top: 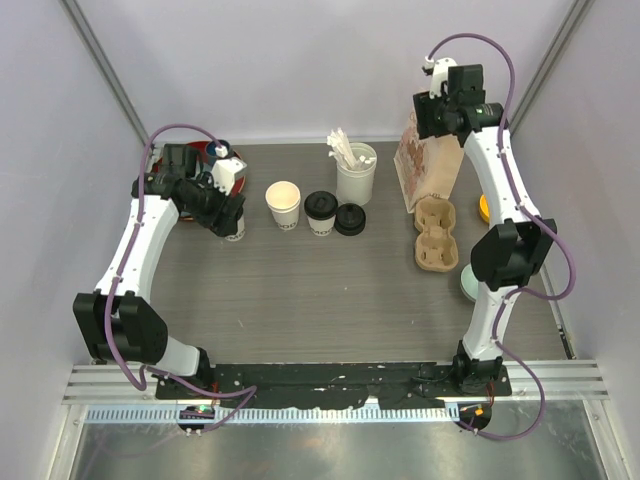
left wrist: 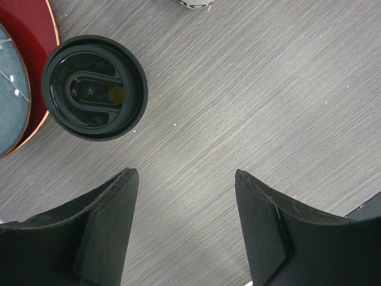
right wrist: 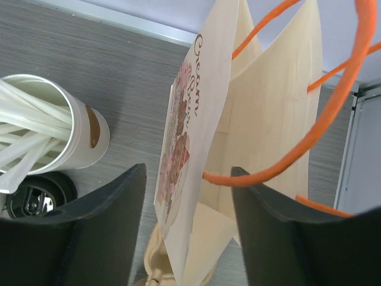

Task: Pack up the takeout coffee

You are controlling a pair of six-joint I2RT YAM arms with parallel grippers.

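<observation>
Two white arms (top: 135, 250) w/ black joints (top: 512, 252), purple cables (top: 470, 37), black wedge-shaped fingers (left wrist: 104, 232), black base plate (top: 330, 375).

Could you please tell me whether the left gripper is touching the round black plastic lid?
Apart: the left wrist view shows bare grey table between the round black plastic lid and the open left gripper.

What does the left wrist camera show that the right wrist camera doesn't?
Only the left wrist view shows a round red plate holding a blue dish. Only the right wrist view shows a cream paper bag with orange handles, a white cylinder cup of white sticks, and a tan pulp carrier by the bag. Both show the grey wood-grain table, a round black plastic lid in one, another black lid in the other, and that arm's own open, empty gripper: left gripper, right gripper.
</observation>
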